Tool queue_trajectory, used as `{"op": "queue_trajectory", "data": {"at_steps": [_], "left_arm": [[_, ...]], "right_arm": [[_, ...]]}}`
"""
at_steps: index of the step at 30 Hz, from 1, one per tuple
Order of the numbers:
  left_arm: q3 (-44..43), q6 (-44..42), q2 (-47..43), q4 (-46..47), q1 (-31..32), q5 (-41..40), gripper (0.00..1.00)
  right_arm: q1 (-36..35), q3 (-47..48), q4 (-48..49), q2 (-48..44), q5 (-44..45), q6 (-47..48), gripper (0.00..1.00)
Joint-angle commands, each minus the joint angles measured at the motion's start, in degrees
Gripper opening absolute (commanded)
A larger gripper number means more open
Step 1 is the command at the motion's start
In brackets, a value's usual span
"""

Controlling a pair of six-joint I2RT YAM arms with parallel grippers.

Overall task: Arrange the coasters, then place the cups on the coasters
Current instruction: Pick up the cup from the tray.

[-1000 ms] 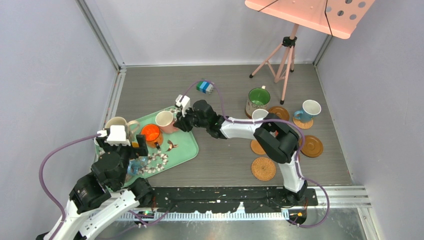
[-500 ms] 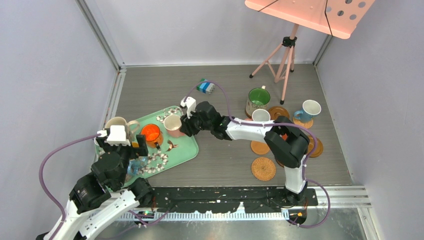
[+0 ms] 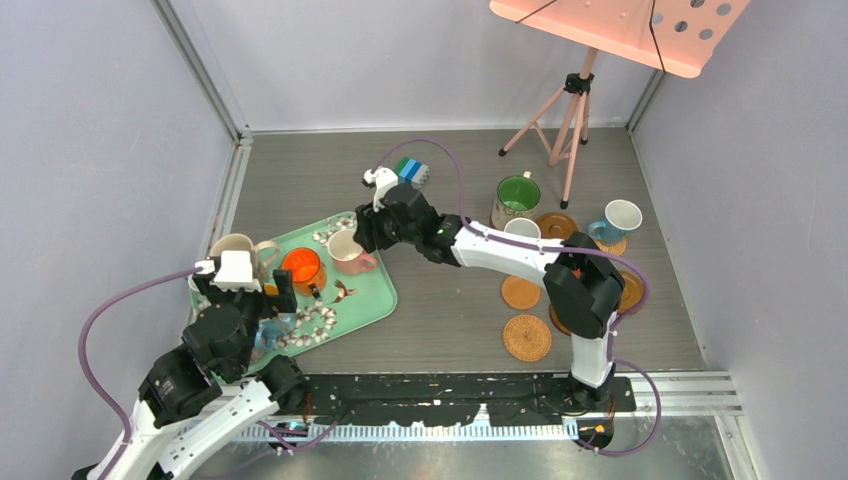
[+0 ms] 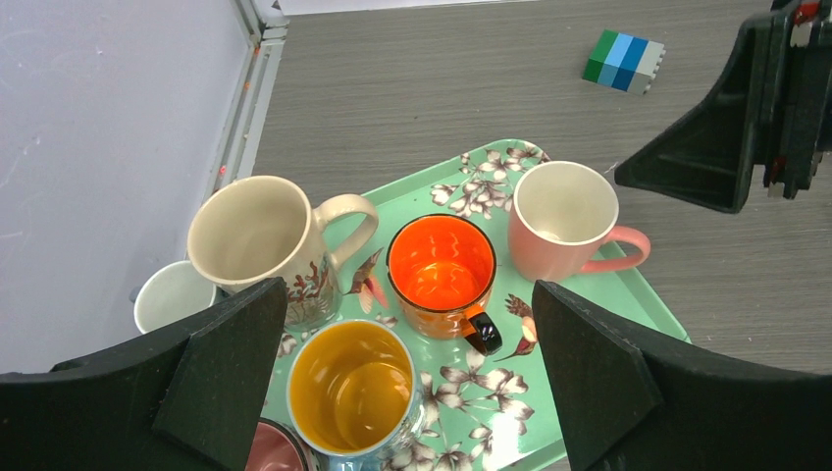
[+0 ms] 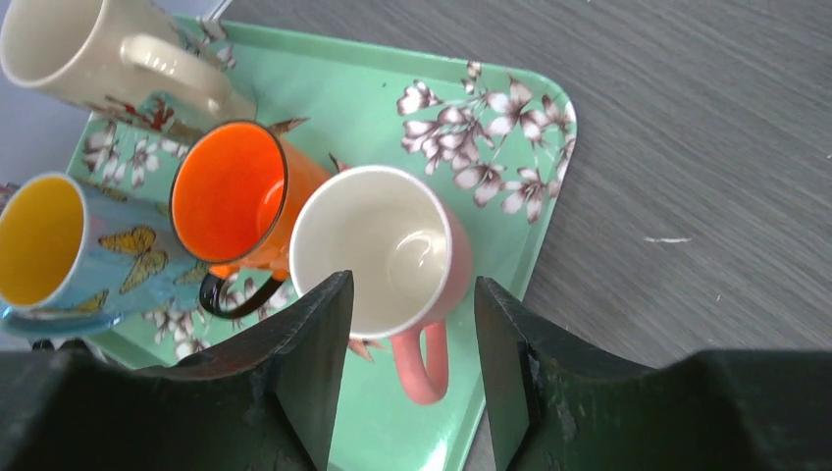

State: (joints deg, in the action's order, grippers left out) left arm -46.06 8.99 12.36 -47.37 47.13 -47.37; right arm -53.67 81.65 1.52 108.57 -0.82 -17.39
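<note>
Pink cup [image 5: 378, 260] sits upright on the green floral tray [image 3: 372, 290], at the tray's far right corner.

Right claw [image 5: 407, 368] hovers just above the pink cup, jaws partly apart and holding nothing. Orange-inside cup [image 4: 441, 263] stands right beside it. Left claw [image 4: 407, 388] hangs wide apart over the tray's near side, empty.

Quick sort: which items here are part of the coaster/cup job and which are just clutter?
Job: pink cup, orange-inside cup, yellow-inside cup, cream cup, green-inside cup, wicker coaster, tan coaster.
Clutter: floral tray, toy block, music stand.
</note>
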Motion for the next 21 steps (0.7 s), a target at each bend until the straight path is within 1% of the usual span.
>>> {"op": "queue_trajectory", "data": {"at_steps": [1, 6, 10, 12, 13, 16, 18, 21], "left_arm": [[0.01, 0.24, -0.58, 2.29, -0.29, 0.52, 0.99], [0.01, 0.28, -1.08, 2.29, -0.29, 0.53, 0.99], [0.09, 0.32, -1.54, 2.37, -0.29, 0.62, 0.99], [0.1, 0.32, -1.63, 2.46, -0.29, 0.62, 0.99], [0.1, 0.32, -1.64, 2.46, -0.29, 0.63, 0.99], [0.1, 0.26, -1.64, 2.42, -0.28, 0.75, 0.99], [0.09, 0.3, -1.72, 2.38, -0.29, 0.71, 0.99], [0.1, 0.32, -1.98, 2.38, -0.29, 0.71, 0.99]], "right_arm": [[-0.39, 6.69, -4.98, 3.57, 4.44, -2.42, 0.56], [-0.38, 11.9, -10.16, 7.09, 5.98, -3.13, 0.54], [-0.53, 15.43, -12.93, 9.28, 5.99, -3.2, 0.49], [-0.56, 16.01, -13.18, 9.91, 5.48, -3.05, 0.45], [-0.56, 16.18, -13.27, 10.08, 5.52, -2.98, 0.4], [-0.58, 17.24, -13.78, 10.09, 5.7, -2.76, 0.33], [-0.56, 18.01, -14.36, 10.14, 5.66, -2.67, 0.24], [-0.52, 19.39, -16.11, 10.47, 5.76, -2.49, 0.17]]}}
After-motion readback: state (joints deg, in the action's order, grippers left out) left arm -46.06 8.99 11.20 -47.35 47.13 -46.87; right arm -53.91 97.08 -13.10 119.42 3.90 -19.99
